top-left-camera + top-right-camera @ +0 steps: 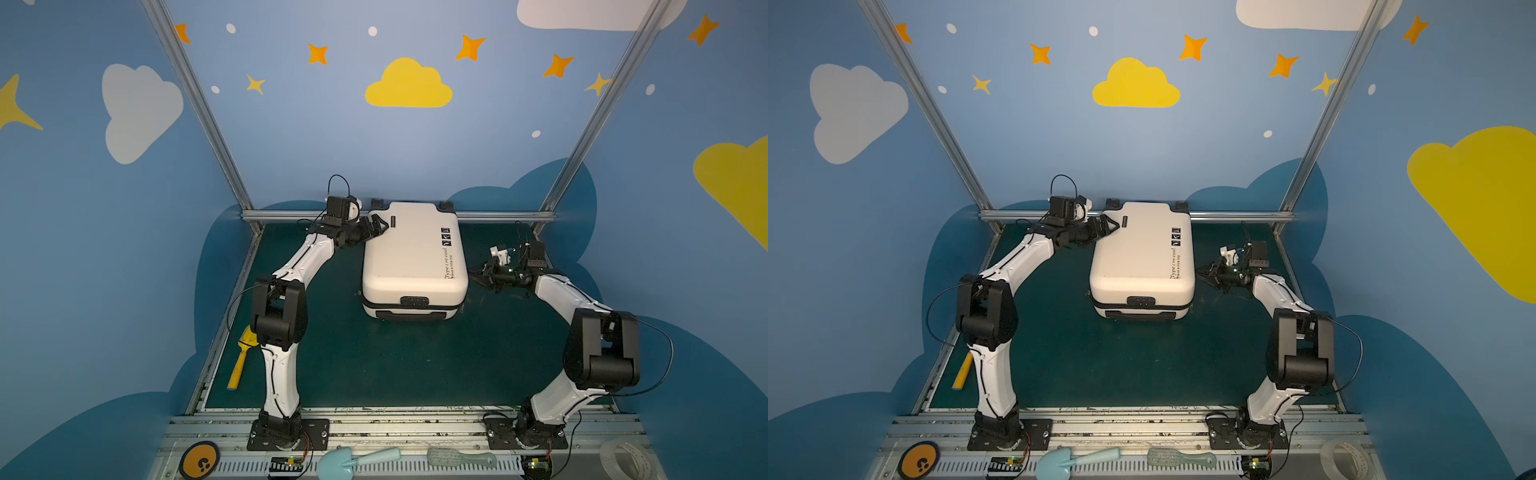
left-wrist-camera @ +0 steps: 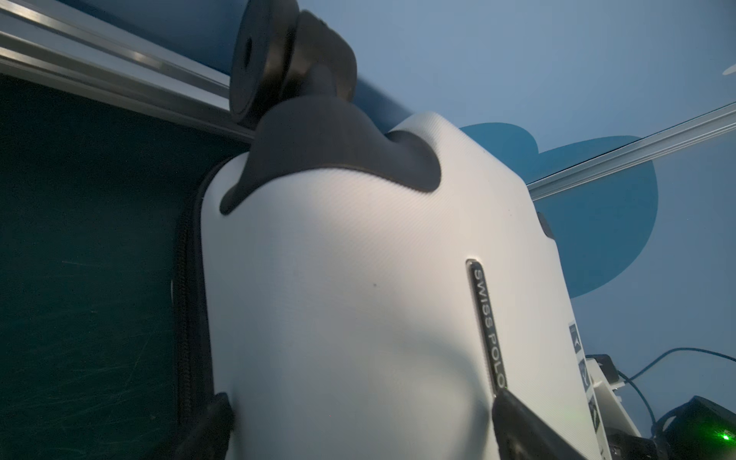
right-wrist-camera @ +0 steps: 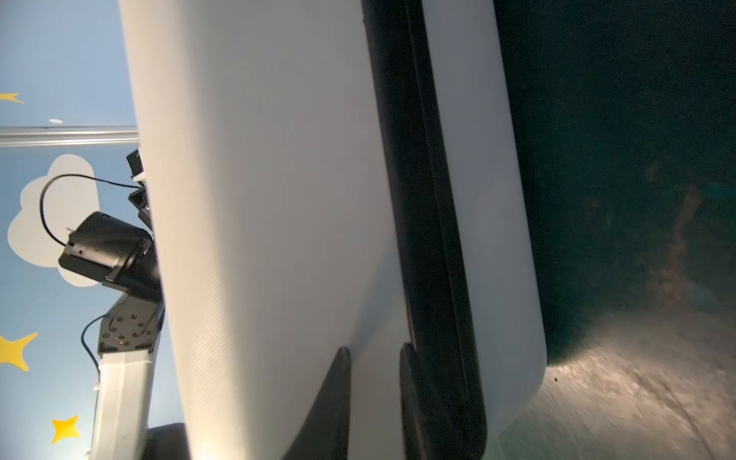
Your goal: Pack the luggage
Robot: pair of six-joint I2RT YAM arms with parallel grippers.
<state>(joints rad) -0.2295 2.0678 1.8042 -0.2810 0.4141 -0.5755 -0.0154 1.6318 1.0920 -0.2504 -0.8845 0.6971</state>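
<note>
The luggage (image 1: 411, 257) (image 1: 1138, 257) lies flat and closed on the green mat, wheels toward the back wall, handle side toward the front. My left gripper (image 1: 380, 227) (image 1: 1111, 226) is open wide over the shell's far-left corner; in the left wrist view its fingertips (image 2: 513, 414) spread across the white shell (image 2: 338, 278) beside the brand plate. My right gripper (image 1: 473, 274) (image 1: 1202, 272) is at the case's right side. In the right wrist view it (image 3: 374, 350) points at the shell (image 3: 259, 199) next to the black zipper seam (image 3: 422, 199), its jaws a little apart with nothing between them.
A yellow-handled tool (image 1: 240, 361) lies at the mat's left edge behind the left arm. On the front rail are an orange disc (image 1: 199, 461), a light blue toy shovel (image 1: 357, 459), a pale brush (image 1: 461, 459) and a tape roll (image 1: 623, 457). An aluminium bar (image 1: 291, 215) runs behind the case.
</note>
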